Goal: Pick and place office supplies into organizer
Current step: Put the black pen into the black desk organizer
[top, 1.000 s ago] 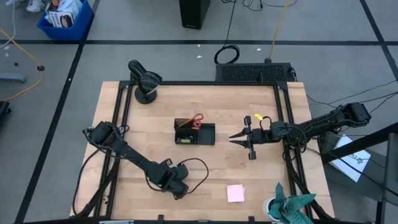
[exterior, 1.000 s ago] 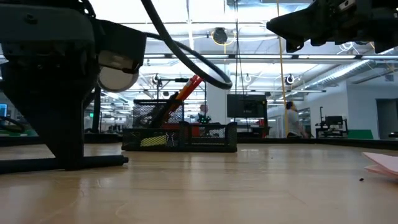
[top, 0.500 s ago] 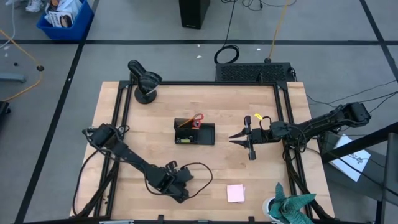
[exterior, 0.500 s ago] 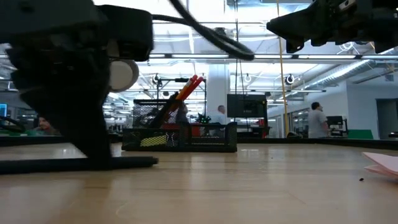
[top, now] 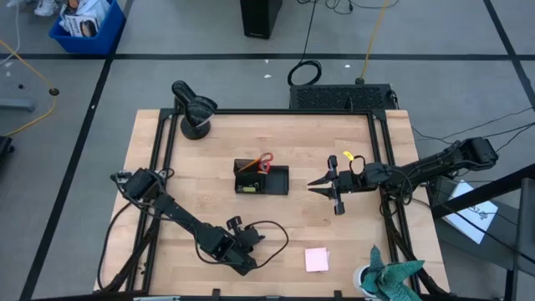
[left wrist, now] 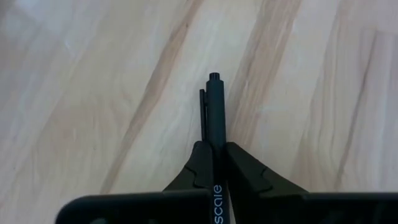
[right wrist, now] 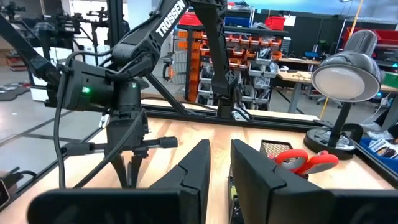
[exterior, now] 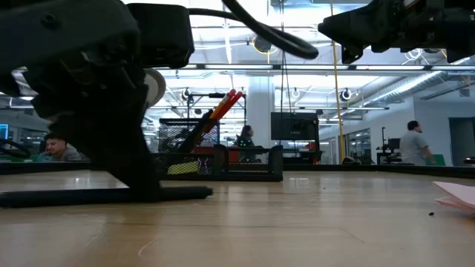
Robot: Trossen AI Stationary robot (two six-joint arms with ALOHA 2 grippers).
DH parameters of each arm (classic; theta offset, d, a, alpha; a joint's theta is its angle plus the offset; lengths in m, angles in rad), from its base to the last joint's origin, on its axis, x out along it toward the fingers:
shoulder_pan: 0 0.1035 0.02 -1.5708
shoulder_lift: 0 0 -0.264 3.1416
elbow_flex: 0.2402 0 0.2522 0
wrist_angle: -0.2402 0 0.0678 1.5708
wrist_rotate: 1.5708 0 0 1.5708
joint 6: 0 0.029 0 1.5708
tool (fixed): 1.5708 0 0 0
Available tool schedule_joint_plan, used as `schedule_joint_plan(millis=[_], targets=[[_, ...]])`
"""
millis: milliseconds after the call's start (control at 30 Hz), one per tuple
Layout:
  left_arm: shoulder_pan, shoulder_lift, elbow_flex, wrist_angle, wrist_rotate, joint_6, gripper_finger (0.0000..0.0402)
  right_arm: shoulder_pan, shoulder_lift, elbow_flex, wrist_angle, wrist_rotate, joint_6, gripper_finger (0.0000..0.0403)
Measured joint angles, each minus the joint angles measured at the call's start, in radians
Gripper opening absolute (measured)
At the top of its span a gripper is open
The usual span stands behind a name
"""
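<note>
Left wrist view, black pen [left wrist: 216, 118] pinched lengthwise (flat on table), left hand [left wrist: 212, 163] clamped

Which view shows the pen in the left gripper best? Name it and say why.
The left wrist view: the black pen is clamped between the left gripper's fingers, its tip over the wooden table. The high view shows only that gripper; the low view shows the pen only as a dark bar; the right wrist view doesn't show the pen.
</note>
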Motion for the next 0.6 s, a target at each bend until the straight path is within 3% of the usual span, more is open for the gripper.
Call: schedule_joint_plan(millis=[367,600], targets=[[-0.010,0.002,0.000,0.055,-0.071,0.049,0.0029,0.000,0.000,0.000,0.000,0.000,0.019,0.0059],[0.004,0.002,-0.005,0.178,-0.235,0.243,0.0023,0.000,0.000,0.000,0.000,0.000,0.019,0.0059]])
